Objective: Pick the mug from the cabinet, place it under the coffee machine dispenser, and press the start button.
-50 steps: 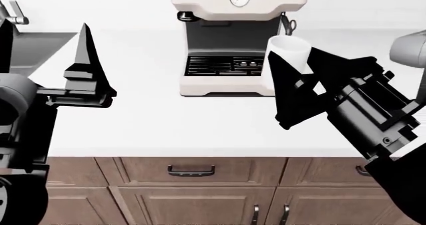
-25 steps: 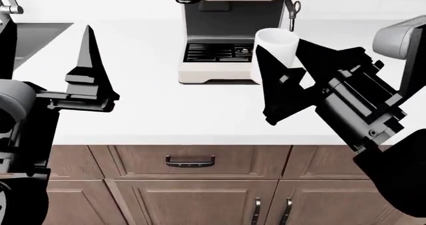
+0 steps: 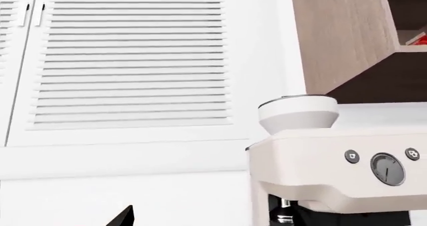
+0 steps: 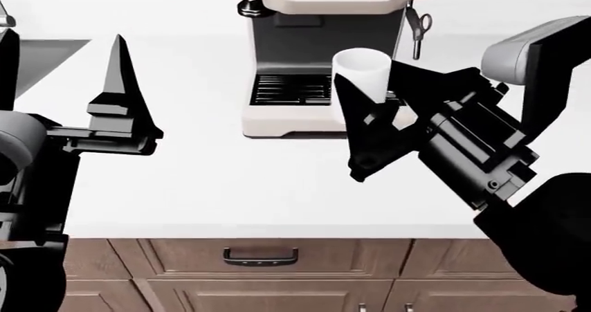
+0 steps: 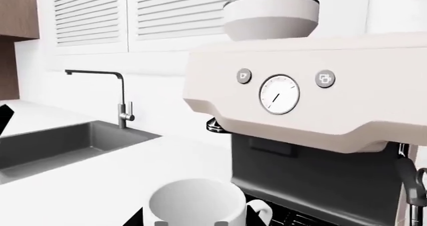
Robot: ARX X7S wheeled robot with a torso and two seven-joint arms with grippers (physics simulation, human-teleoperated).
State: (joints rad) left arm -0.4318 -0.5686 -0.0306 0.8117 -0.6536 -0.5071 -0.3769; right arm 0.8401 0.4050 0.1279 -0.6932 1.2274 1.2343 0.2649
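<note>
Carrying mug [image 4: 361, 72] to coffee machine [image 4: 319, 122] | right gripper [image 4: 369, 122] jaws clamped on mug, in the air in front of drip grille's right part | left gripper [image 4: 118, 84] empty, jaw gap unclear, well left | next: shift mug forward onto grille under dispenser [image 5: 300, 158], release, press start button

Showing matte black, angular arms; pointed, wedge-shaped fingers [image 4: 118, 70] on the left gripper [image 4: 113, 90]; grey rounded joint housing [image 4: 517, 49] behind the right gripper [image 4: 369, 132].
</note>
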